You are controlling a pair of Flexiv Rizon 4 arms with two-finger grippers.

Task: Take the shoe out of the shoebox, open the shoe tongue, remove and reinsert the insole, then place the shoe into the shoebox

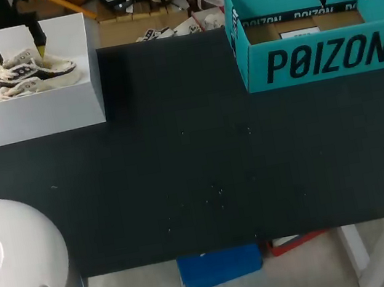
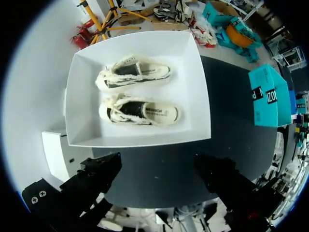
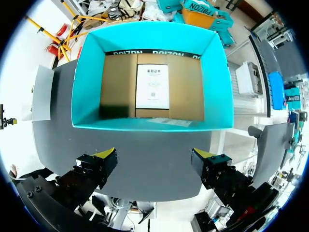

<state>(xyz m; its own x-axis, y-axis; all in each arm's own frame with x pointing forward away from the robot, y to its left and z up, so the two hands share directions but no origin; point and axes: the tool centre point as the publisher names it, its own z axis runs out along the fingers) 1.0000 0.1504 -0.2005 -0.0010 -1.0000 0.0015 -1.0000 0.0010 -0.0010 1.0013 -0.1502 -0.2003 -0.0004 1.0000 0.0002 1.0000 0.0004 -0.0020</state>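
Two cream-and-black canvas sneakers (image 2: 140, 111) in white cardboard shoebox (image 2: 82, 96), under our left gripper (image 2: 158, 162), fingers apart. Our right gripper (image 3: 154, 154), fingers apart, over teal cardboard box (image 3: 87, 82).

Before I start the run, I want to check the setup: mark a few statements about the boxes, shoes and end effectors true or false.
1. The white box holds two shoes. True.
2. The teal box holds a shoe. False: only a sheet of paper lies in it.
3. The left end effector is shut on a shoe. False: it is open, touching neither shoe.
4. The right end effector is open. True.
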